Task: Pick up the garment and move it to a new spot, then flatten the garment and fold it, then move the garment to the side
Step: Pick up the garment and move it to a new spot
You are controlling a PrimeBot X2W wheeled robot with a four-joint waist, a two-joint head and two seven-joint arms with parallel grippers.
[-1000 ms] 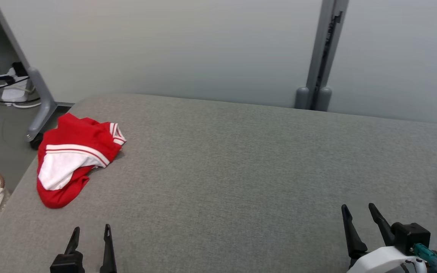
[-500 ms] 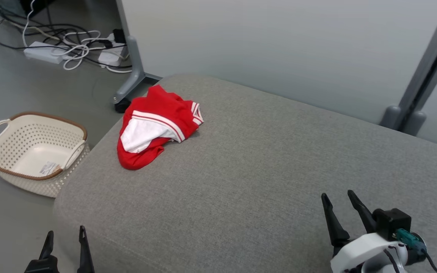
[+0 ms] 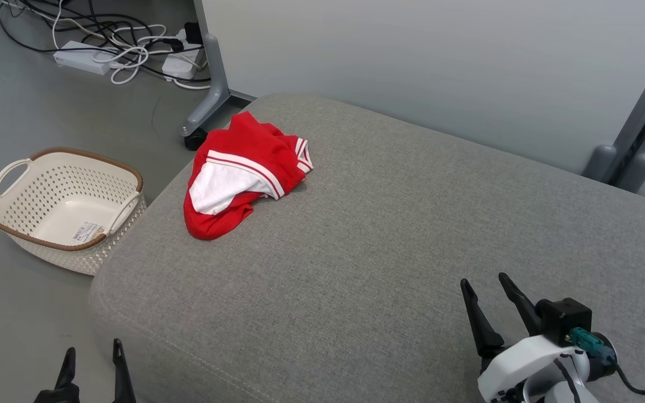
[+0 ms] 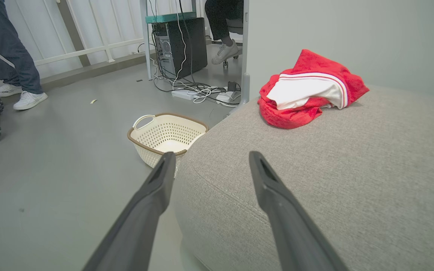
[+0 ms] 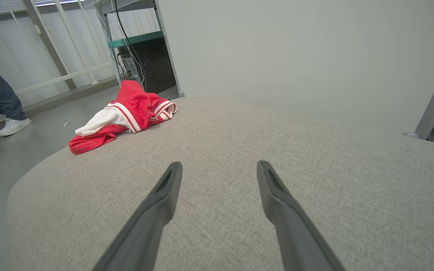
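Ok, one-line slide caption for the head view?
Crumpled red-and-white garment at the far-left corner of the grey cushion; left gripper and right gripper open, short of it.

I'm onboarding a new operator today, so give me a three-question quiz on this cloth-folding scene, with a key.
1. True or false: the crumpled red-and-white fabric garment lies inside the cream perforated plastic basket.
2. The left gripper is: A) shut on the garment; B) open, holding nothing; C) shut, holding nothing.
3. Fill in: the basket stands on the ____ beside the grey upholstered cushion.
Key: 1 false, it lies on the cushion; 2 B; 3 floor.
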